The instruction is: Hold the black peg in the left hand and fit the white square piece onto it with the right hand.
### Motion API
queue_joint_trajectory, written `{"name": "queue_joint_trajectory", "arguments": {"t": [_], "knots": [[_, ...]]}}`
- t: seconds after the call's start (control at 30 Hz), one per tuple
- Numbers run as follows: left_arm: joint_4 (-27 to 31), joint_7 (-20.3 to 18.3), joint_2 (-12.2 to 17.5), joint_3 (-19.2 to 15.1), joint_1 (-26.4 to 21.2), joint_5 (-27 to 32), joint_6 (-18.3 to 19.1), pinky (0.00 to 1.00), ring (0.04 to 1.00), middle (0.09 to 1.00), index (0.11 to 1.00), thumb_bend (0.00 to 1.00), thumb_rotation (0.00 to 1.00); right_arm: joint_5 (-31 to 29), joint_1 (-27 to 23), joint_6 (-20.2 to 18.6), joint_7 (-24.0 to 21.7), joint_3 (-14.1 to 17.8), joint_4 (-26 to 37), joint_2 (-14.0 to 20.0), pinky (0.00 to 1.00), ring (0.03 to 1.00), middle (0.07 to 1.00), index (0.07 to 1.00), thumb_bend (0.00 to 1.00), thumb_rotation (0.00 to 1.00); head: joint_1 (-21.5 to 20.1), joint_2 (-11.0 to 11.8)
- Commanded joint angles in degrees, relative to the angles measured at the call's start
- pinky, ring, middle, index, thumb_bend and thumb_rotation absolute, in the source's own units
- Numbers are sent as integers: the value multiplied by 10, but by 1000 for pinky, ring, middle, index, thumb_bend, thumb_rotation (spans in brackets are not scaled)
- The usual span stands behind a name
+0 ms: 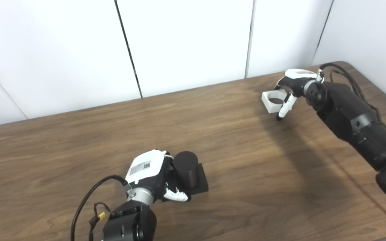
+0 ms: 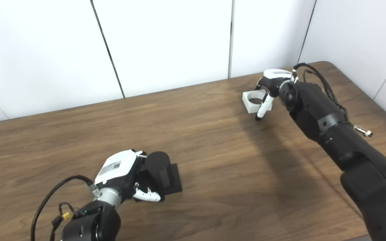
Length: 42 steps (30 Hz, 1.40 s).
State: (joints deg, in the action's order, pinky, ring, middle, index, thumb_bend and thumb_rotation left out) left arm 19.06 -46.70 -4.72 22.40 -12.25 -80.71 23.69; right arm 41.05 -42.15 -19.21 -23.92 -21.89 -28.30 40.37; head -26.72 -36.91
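Observation:
The black peg, a short cylinder on a square black base, stands on the wooden table at the near left. My left hand presses against its left side, with fingers curled round the base's front edge and behind the cylinder. The white square piece, with a round hole, lies flat on the table at the far right. My right hand straddles its right side, fingers spread, some behind the piece and one hanging down in front of its right corner. I cannot tell whether they touch it.
White wall panels rise right behind the table's far edge. The table's rounded far right corner lies just behind my right arm. Cables loop off my left wrist.

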Motion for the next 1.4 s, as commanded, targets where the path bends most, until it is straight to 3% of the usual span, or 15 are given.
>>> {"name": "queue_joint_trajectory", "arguments": {"t": [0.0, 0.1, 0.13, 0.17, 0.23, 0.67, 0.9, 1.07, 1.37], "knots": [[-4, -21, 6, 1, 14, -14, 2, 1000, 1000, 933, 490, 510, 62, 7, -32, 12, 5, 0, 13, 1, 1000, 979, 919, 738, 856, 226, -1, -1], [-2, -22, 5, -1, 15, -13, 0, 1000, 1000, 934, 490, 509, 62, 7, -29, 9, 4, 2, 14, 0, 1000, 975, 908, 668, 819, 205, -1, -1], [-2, -23, 5, -1, 15, -13, 0, 1000, 1000, 936, 490, 509, 62, 4, -27, 10, 6, 4, 15, 0, 1000, 975, 902, 583, 675, 175, -1, -1], [-2, -24, 4, 0, 14, -16, -1, 1000, 1000, 935, 490, 509, 62, 3, -25, 10, 8, 6, 16, 0, 1000, 972, 894, 537, 600, 156, -1, -1], [-3, -25, 5, 1, 13, -17, -2, 1000, 1000, 936, 491, 508, 63, 3, -23, 10, 10, 7, 16, 0, 1000, 966, 883, 498, 537, 139, -2, -1], [-2, -25, 0, -2, 13, -17, -2, 1000, 1000, 933, 492, 510, 62, 8, -18, 13, -3, 1, 22, 3, 1000, 948, 850, 488, 522, 137, 2, -1], [-7, -21, -9, -1, 14, -22, 2, 1000, 1000, 929, 491, 510, 62, 8, -14, 5, -30, 5, 59, 11, 1000, 962, 865, 488, 521, 138, 21, -11], [-8, -26, -22, -2, 13, -31, 5, 1000, 1000, 929, 490, 509, 62, 1, -7, -22, -124, 7, 196, 23, 1000, 940, 843, 488, 522, 138, 57, -26], [-18, -32, -36, 1, 7, -54, 4, 1000, 1000, 930, 489, 511, 59, -11, -8, -58, -229, 17, 402, 14, 1000, 925, 826, 485, 524, 134, 102, -42]]}}
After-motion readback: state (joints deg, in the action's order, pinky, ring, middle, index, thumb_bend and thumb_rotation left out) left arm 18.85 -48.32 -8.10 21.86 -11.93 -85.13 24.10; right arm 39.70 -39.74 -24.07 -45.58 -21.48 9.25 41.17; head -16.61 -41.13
